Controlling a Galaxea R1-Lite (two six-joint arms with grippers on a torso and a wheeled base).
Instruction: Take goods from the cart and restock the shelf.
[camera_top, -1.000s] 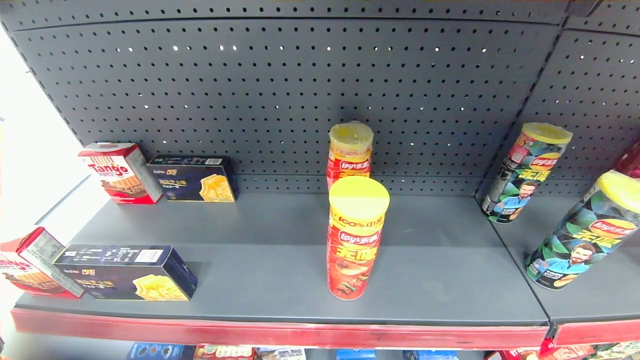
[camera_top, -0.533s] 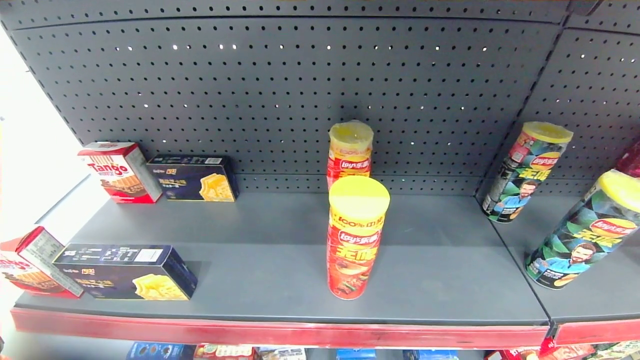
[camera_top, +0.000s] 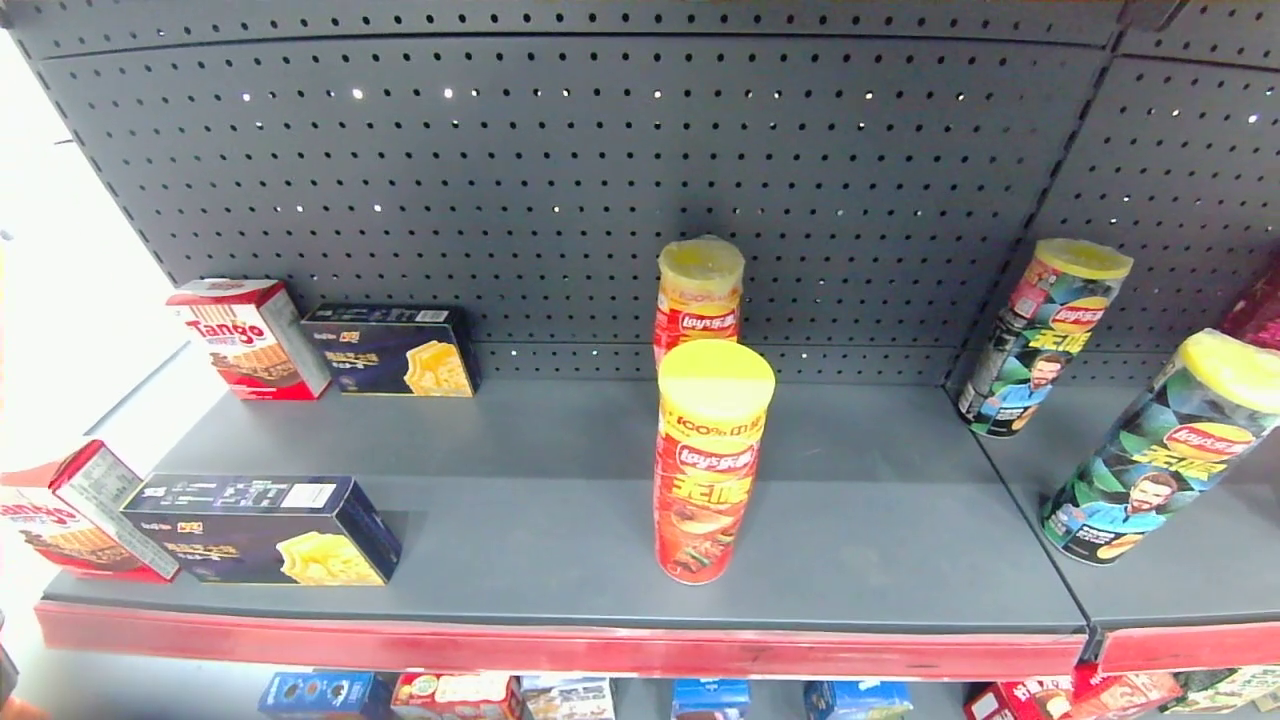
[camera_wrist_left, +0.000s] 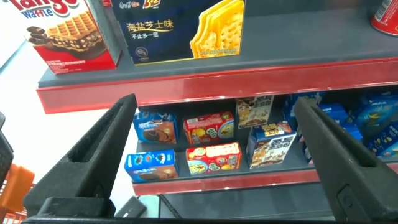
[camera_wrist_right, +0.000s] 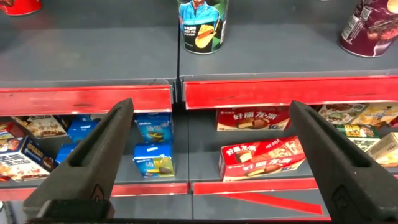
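The grey shelf (camera_top: 880, 520) holds two red chip cans with yellow lids in a row, one in front (camera_top: 712, 460) and one behind (camera_top: 700, 295). At its left stand two navy cracker boxes (camera_top: 265, 530) (camera_top: 395, 350) and two red wafer boxes (camera_top: 250, 338) (camera_top: 70, 515). My left gripper (camera_wrist_left: 214, 106) is open and holds nothing, level with the red shelf edge (camera_wrist_left: 249, 81) below a navy box (camera_wrist_left: 180, 28). My right gripper (camera_wrist_right: 211, 107) is also open and holds nothing, facing the shelf edge below a green can (camera_wrist_right: 202, 25).
Two green chip cans (camera_top: 1045, 335) (camera_top: 1160, 450) stand on the neighbouring shelf section to the right, with a dark can (camera_wrist_right: 370, 28) further right. The lower shelf carries several small snack boxes (camera_wrist_left: 211, 143) (camera_wrist_right: 261, 155). Bare shelf lies either side of the red cans.
The head camera has shifted slightly, so more of the lower shelf shows. The goods on the shelf have not moved.
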